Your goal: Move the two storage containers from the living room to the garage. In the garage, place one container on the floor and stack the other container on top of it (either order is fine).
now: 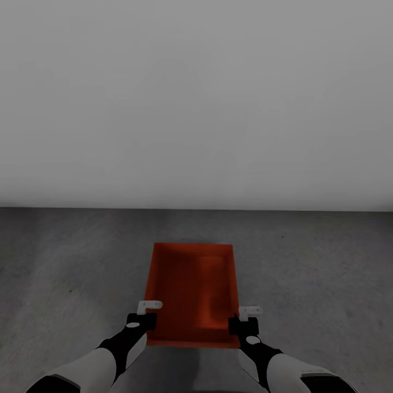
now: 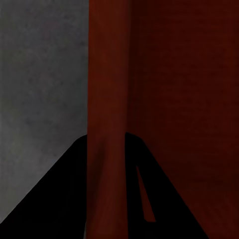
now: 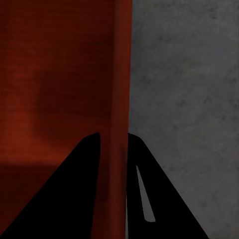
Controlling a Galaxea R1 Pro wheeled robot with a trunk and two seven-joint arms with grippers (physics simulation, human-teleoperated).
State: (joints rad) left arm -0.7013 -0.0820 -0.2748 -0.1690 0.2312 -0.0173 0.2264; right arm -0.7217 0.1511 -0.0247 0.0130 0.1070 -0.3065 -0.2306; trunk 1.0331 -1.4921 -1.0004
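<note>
So the red-orange storage container (image 1: 192, 292) is right in front of the bot, centered, long way running near to far, w/ the grey concrete floor (image 1: 65, 262) under/around it and a pale grey wall (image 1: 196, 98) at the far end. Left tool (image 1: 143, 316) is clamped on the container's left side wall near the near corner, right tool (image 1: 244, 321) same deal on the right wall. Wrist cams show each wall pinched btw black fingers (image 2: 59, 199) (image 3: 59, 199). Can't tell if it's touching the floor or lifted.
</note>
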